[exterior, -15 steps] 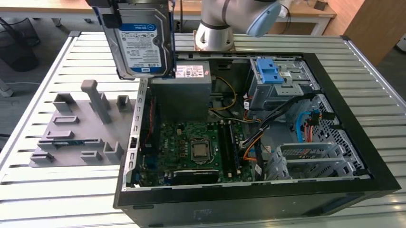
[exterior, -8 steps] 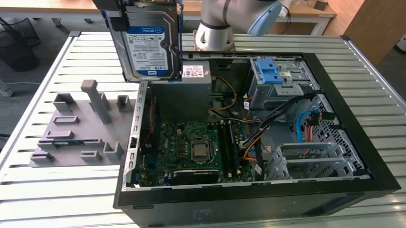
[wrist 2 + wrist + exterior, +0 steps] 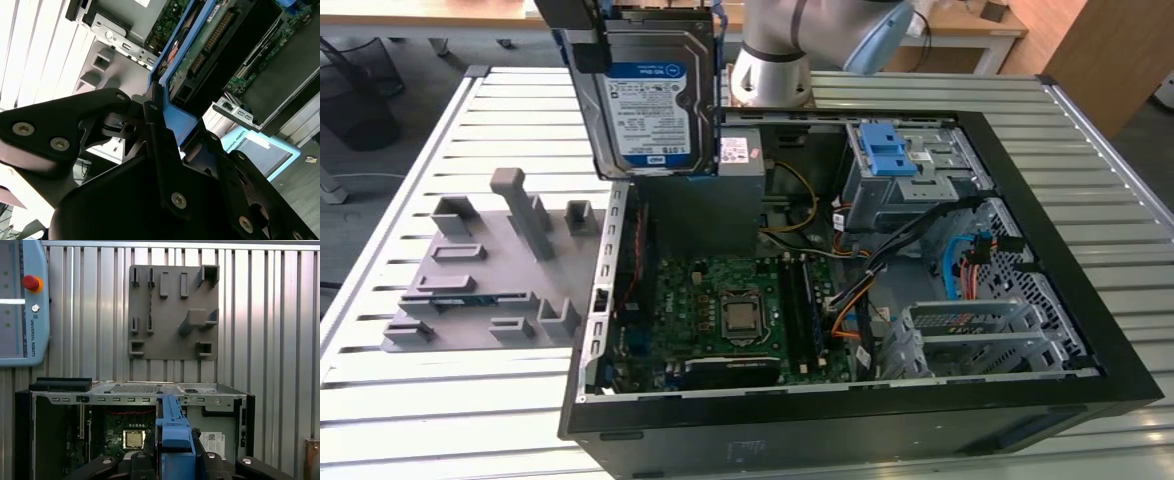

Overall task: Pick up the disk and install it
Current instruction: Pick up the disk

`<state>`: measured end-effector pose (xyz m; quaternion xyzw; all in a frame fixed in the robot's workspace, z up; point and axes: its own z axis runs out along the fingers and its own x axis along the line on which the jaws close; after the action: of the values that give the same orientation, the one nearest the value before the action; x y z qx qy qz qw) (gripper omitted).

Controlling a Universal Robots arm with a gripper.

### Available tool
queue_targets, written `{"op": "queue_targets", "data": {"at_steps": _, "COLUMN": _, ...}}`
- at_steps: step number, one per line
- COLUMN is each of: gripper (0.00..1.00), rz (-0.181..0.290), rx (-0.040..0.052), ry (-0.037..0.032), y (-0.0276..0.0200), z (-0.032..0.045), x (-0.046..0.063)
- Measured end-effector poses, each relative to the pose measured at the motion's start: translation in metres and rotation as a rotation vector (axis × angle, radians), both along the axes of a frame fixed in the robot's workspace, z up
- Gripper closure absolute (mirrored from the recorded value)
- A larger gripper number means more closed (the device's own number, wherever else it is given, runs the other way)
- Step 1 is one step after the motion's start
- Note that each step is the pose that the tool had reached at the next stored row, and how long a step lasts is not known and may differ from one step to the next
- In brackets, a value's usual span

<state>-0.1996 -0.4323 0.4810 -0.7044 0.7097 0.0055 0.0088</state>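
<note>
The disk (image 3: pixel 654 100), a silver hard drive with a blue-and-white label and a blue carrier frame, hangs upright in the air over the back left corner of the open computer case (image 3: pixel 1067 330). My gripper (image 3: pixel 647 15) holds it from above, shut on the carrier frame. In the second wrist view the black fingers (image 3: pixel 155 125) clamp the blue frame (image 3: pixel 187 122), with the disk's green circuit board (image 3: pixel 200 55) beyond. In the first wrist view the frame's blue edge (image 3: pixel 175 427) stands between the fingers, above the case's interior.
A grey fixture plate (image 3: pixel 494 270) with raised holders lies on the slatted metal table (image 3: pixel 454 420) at the exterior view's left of the case. Inside the case are the motherboard (image 3: pixel 734 310), a grey power supply (image 3: pixel 707 200), a drive bay with a blue latch (image 3: pixel 887 150) and cables. A teach pendant (image 3: pixel 22 305) lies on the table.
</note>
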Motion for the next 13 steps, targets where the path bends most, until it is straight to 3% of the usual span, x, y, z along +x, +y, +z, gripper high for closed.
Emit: {"op": "queue_targets", "data": {"at_steps": 13, "gripper": 0.64, "rz": 0.000, "rx": 0.0000, "ry": 0.0004, "y": -0.0140, "z": 0.0000, "x": 0.026}}
